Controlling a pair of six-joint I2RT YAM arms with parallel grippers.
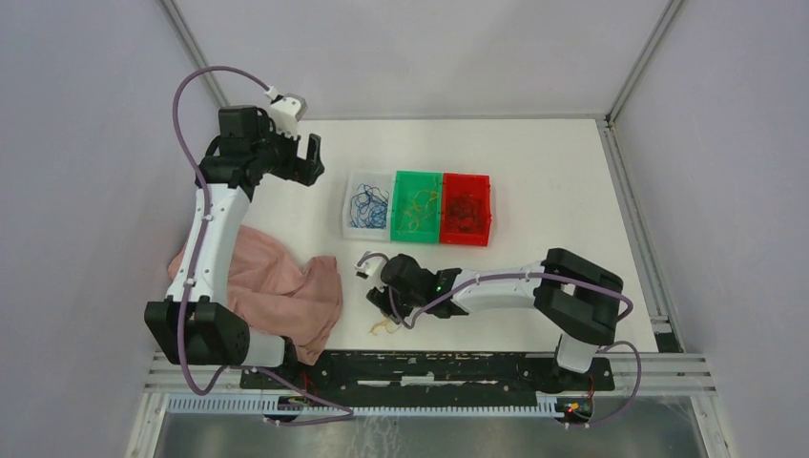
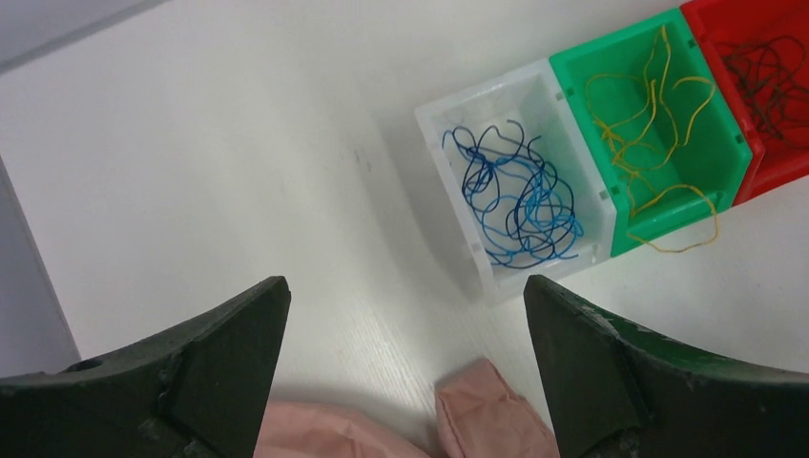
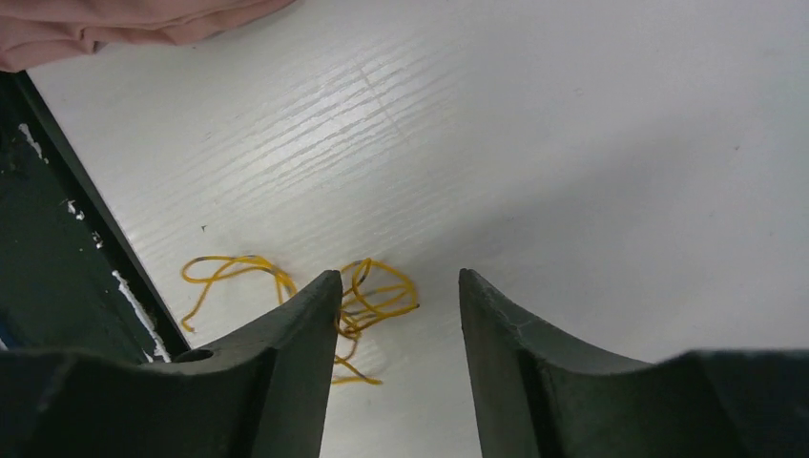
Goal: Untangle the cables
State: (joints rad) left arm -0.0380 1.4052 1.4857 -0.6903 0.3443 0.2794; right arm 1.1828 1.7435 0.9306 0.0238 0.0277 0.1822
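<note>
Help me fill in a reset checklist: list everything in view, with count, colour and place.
white plastic bin: one, white, left end of the three-bin row
thin blue wires: many, blue, tangled in the white bin
green plastic bin: one, green, middle of the row
thin yellow-orange wires: several, yellow-orange, in the green bin, one drooping over its rim
red plastic bin: one, red, right end of the row
thin dark wires: several, dark, in the red bin
loose yellow-orange wires: a few, yellow-orange, on the table's near edge
crumpled pink cloth: one, pink, near left of the table
white table: one, white
left tool: one, dark, open, left of the bins
right tool: one, dark, open, over the loose wires
</note>
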